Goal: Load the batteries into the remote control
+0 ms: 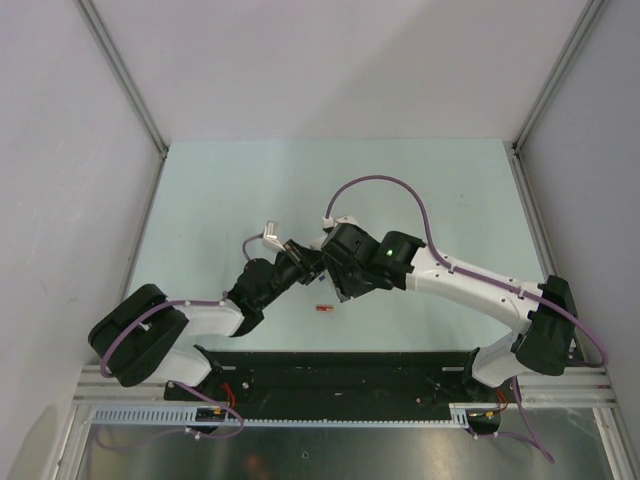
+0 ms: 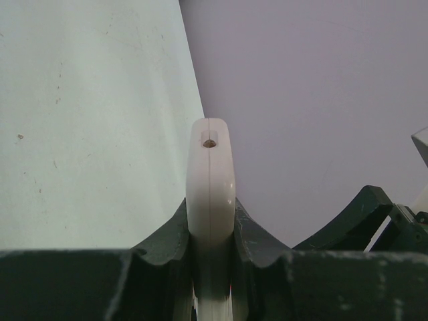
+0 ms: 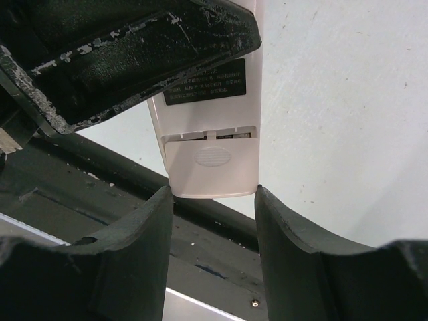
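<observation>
- The left fingers (image 2: 167,247) are drawn in narrow and clamp the remote control (image 2: 210,180) by its two flat faces. The remote control stands edge-on between them, and its rounded end with a small round hole projects beyond the fingertips.
- The remote control is held off the surface (image 1: 230,200), near the middle, where the two arms meet.
- In the right wrist view, the plain white back of the remote control faces the camera. A dark label (image 3: 207,85) sits above the battery cover (image 3: 212,164), which has an oval grip patch and a thin gap along its upper edge.
- The right fingers (image 3: 134,254) stand partly apart, one on each side of the cover end of the remote control, just beside its long edges. Whether they press on it cannot be told.
- One red battery (image 1: 322,311) lies on the surface, just in front of the two grippers and apart from the remote control.
</observation>
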You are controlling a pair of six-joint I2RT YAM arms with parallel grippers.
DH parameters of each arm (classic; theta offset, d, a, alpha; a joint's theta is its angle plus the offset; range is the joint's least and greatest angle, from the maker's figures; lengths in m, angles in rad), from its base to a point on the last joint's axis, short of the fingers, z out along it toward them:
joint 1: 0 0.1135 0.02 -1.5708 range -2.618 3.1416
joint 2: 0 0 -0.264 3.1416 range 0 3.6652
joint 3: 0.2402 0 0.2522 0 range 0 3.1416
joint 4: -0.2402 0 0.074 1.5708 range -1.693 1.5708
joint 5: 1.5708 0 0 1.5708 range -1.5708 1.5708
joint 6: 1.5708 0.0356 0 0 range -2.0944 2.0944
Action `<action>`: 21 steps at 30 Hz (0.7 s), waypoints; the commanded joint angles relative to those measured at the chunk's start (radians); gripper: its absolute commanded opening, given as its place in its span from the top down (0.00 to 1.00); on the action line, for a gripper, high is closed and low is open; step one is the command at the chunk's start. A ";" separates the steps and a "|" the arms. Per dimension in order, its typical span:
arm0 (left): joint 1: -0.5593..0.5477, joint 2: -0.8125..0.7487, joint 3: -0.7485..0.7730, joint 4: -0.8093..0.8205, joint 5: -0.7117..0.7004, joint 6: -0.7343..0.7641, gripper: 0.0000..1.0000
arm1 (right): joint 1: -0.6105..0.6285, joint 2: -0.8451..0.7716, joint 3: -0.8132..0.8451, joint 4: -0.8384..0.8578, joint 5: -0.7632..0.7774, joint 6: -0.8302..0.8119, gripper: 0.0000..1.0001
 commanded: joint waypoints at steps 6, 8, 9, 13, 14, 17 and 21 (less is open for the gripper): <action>-0.011 -0.029 0.028 0.115 0.048 -0.077 1.00 | -0.014 -0.005 0.038 0.034 -0.019 0.021 1.00; -0.011 -0.026 0.028 0.133 0.055 -0.085 1.00 | -0.017 -0.008 0.038 0.034 -0.025 0.022 1.00; -0.011 -0.024 0.028 0.139 0.057 -0.092 1.00 | -0.017 -0.009 0.038 0.034 -0.029 0.024 1.00; -0.013 -0.027 0.020 0.162 0.057 -0.101 1.00 | -0.024 -0.011 0.038 0.031 -0.035 0.027 1.00; -0.011 -0.026 0.020 0.165 0.058 -0.103 1.00 | -0.028 -0.011 0.038 0.031 -0.037 0.029 1.00; -0.011 -0.026 0.016 0.177 0.061 -0.112 1.00 | -0.034 -0.012 0.037 0.032 -0.040 0.029 1.00; -0.011 -0.023 0.013 0.191 0.066 -0.121 1.00 | -0.040 -0.012 0.037 0.034 -0.042 0.029 1.00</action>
